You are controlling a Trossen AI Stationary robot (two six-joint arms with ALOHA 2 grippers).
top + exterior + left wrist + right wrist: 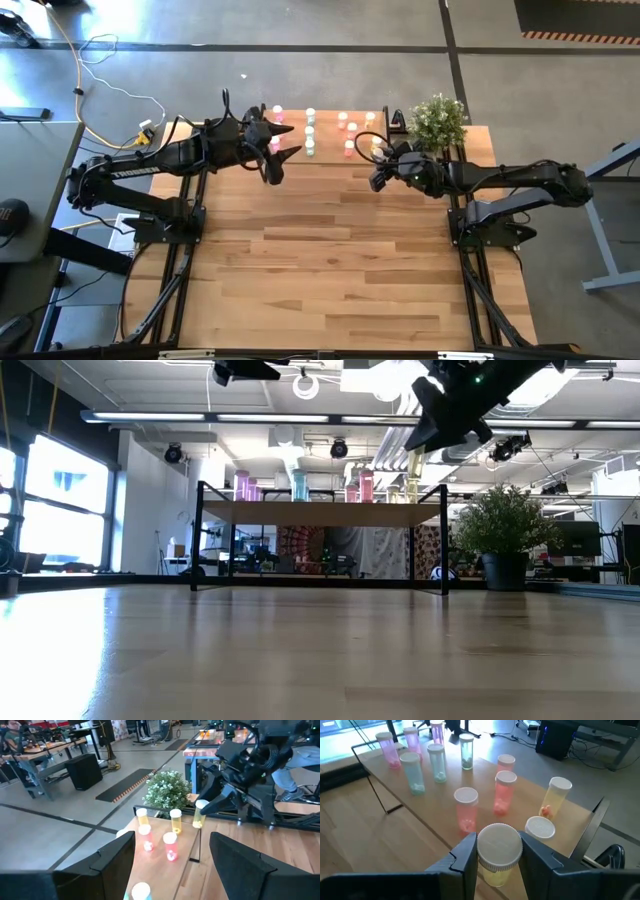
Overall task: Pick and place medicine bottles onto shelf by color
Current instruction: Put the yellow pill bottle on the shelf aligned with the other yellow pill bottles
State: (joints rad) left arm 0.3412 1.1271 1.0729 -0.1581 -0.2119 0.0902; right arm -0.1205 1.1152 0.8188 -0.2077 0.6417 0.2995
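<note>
The shelf (330,150) stands at the table's far edge, a wood board on black legs (320,512). Pale-capped bottles stand upright on it in groups: pink (387,751), green (438,762), red-orange (504,792) and yellow (555,795). My right gripper (497,845) is at the shelf's right front part (378,168), shut on a yellow bottle (200,814). My left gripper (172,839) hovers open above the shelf's left part (285,140), touching nothing. My right gripper pinches the yellow bottle between its two fingers (465,852), on the body just under the white cap (499,846). The fingers slant down from the table's near right side. The bottle stands upright in the hold, lifted clear above the shelf board (412,465).
A potted green plant (438,120) stands just right of the shelf. The shelf's thin black legs (377,795) run down at its corners. Bare wood tabletop (330,260) stretches toward the near edge. Cables lie on the floor at far left.
</note>
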